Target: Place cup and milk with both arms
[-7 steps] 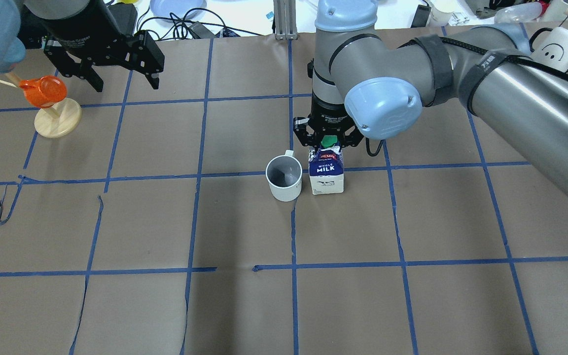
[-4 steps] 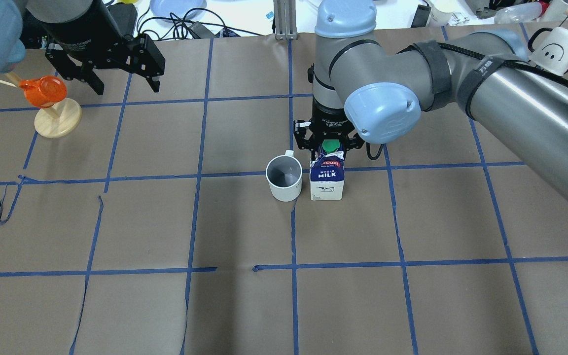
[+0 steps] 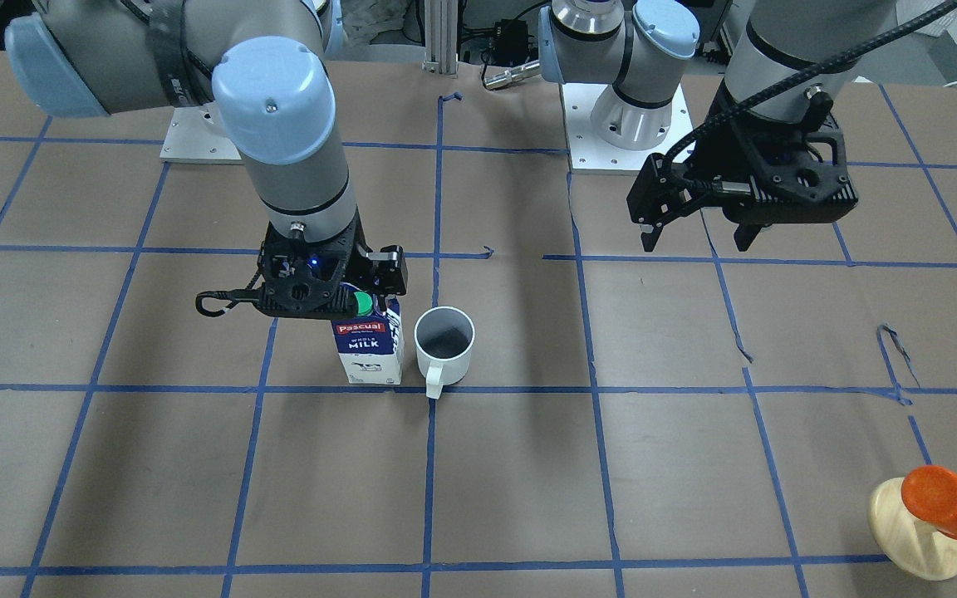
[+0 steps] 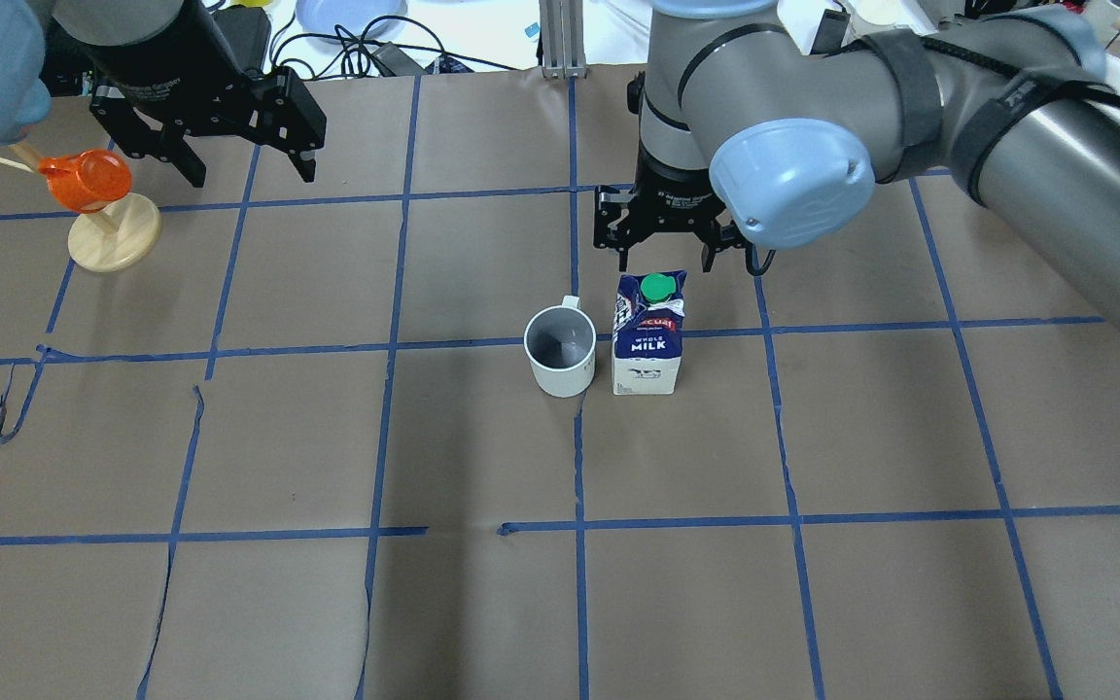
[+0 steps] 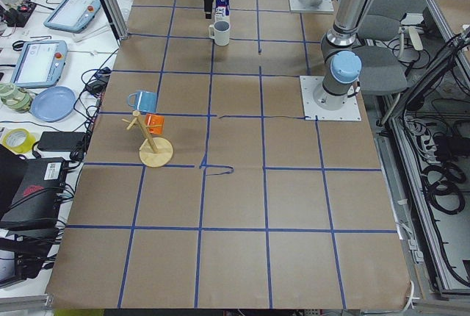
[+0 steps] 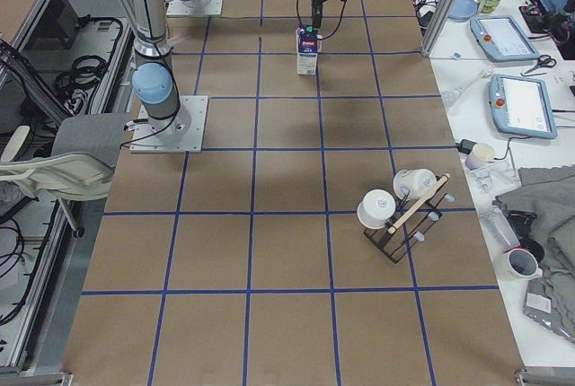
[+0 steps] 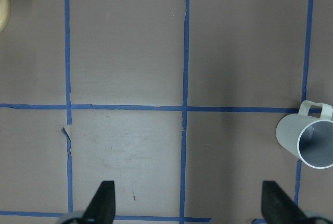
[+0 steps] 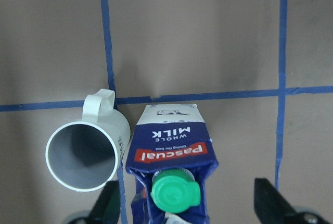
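The milk [image 4: 647,335] stands upright on the brown table, green cap on top. The white cup [image 4: 560,350] stands just left of it, handle toward the far side, almost touching. My right gripper [image 4: 665,258] is open and empty, above and just behind the carton top; in the right wrist view the milk [image 8: 171,151] and cup [image 8: 86,156] sit below its spread fingers [image 8: 106,203]. My left gripper [image 4: 234,160] is open and empty at the far left, well away from both. The front view shows the milk [image 3: 368,349], cup [image 3: 444,342], right gripper [image 3: 325,291] and left gripper [image 3: 699,237].
A wooden stand [image 4: 113,238] with an orange cup [image 4: 84,180] stands at the far left, close to my left gripper. A mug rack [image 6: 404,206] stands on the robot's right side. Side tables with tablets and cables border the far edge.
My right gripper has opened, let go of the milk and drawn up and back from it. The milk now stands free beside the cup. The left arm barely moved.
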Robot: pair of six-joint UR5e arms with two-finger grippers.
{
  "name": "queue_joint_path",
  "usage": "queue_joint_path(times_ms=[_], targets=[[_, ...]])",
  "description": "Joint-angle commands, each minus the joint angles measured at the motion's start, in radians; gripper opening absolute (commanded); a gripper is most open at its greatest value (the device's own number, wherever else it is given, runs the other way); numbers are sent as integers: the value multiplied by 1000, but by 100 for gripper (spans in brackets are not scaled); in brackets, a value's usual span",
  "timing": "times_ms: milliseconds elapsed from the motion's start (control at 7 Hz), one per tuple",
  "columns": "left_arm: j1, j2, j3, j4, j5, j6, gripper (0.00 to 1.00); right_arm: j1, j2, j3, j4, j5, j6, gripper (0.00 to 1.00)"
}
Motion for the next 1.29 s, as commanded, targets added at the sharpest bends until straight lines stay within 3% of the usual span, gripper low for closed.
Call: queue_joint_path(times_ms=[0,286,571,1000,1143], targets=[[-1,-5,0,1,-2,-2,100,-23,-49,-148,184,-8,-19,94],[-1,-3,2,1,-2,-2,100,-22,-136,-183,244,3,-62,100],[-1,-3,2,1,-2,-2,100,-25,-134,-160,224,-9,-82,100],[-1,-3,2,6,-3,-2,100,-201,-144,-161,216,-6,-280,100],[-2,-3,3,6,-2,-2,100,-203,-146,-160,215,-6,-281,100]])
